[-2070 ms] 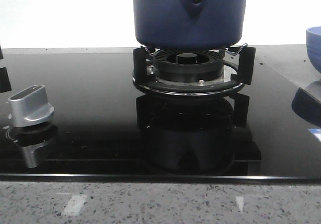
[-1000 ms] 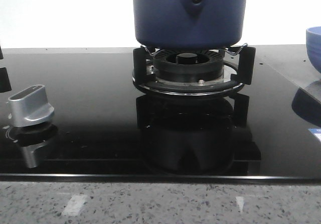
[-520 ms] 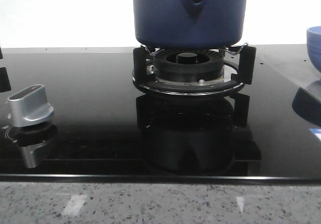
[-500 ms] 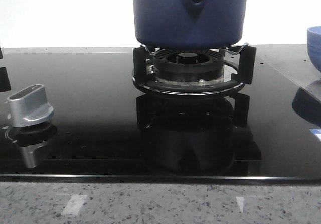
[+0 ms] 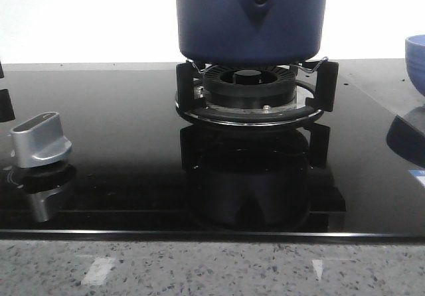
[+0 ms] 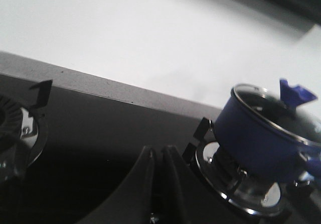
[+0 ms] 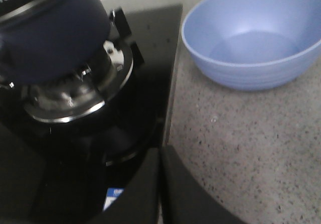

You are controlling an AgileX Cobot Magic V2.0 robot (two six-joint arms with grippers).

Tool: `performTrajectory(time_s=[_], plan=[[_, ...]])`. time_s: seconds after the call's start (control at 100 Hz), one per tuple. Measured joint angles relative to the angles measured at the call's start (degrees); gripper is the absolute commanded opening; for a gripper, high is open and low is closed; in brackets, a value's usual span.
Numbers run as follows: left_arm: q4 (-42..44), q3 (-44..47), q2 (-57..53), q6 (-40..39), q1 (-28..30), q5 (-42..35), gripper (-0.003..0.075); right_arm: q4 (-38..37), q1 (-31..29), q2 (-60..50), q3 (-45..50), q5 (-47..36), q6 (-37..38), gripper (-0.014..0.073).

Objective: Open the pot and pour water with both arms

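The dark navy-blue pot (image 5: 251, 18) stands on a black gas burner (image 5: 251, 93) at the middle back of the glass hob; its teardrop handle mount with a round hole faces me. It also shows in the left wrist view (image 6: 261, 138) with a glass lid and blue knob, and in the right wrist view (image 7: 47, 30). My left gripper (image 6: 156, 153) is shut and empty, apart from the pot to its right. My right gripper (image 7: 160, 156) is shut and empty over the hob's right edge. Neither gripper shows in the front view.
A lighter blue bowl (image 7: 253, 35) sits on the speckled counter right of the hob, also at the front view's right edge (image 5: 416, 60). A silver knob (image 5: 38, 140) stands at the hob's left. A second burner (image 6: 15, 128) lies further left.
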Motion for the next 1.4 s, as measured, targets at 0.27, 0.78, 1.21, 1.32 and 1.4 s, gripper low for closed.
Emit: performTrajectory(time_s=[0.27, 0.78, 1.21, 1.32, 1.4], plan=[[-20.81, -9.65, 14.39, 30.27, 0.0, 9.57, 0.0069, -0.33, 0.0, 7.22, -7.77, 3.58, -0.56, 0.0111], [-51.96, -21.79, 41.42, 66.97, -0.72, 29.11, 0.0421, -0.33, 0.0, 7.22, -8.77, 6.18, -2.31, 0.0434], [-53.49, -40.37, 65.39, 73.98, -12.09, 24.39, 0.0491, -0.55, 0.0, 7.22, -8.77, 8.18, -3.9, 0.0434], [-53.49, -44.9, 70.08, 74.19, -13.85, 24.04, 0.0499, -0.65, 0.0, 7.22, -8.77, 8.18, -3.9, 0.0434], [-53.49, -47.7, 73.16, 74.19, -14.98, 24.04, 0.0499, -0.65, 0.0, 7.22, -8.77, 8.28, -3.9, 0.0434]])
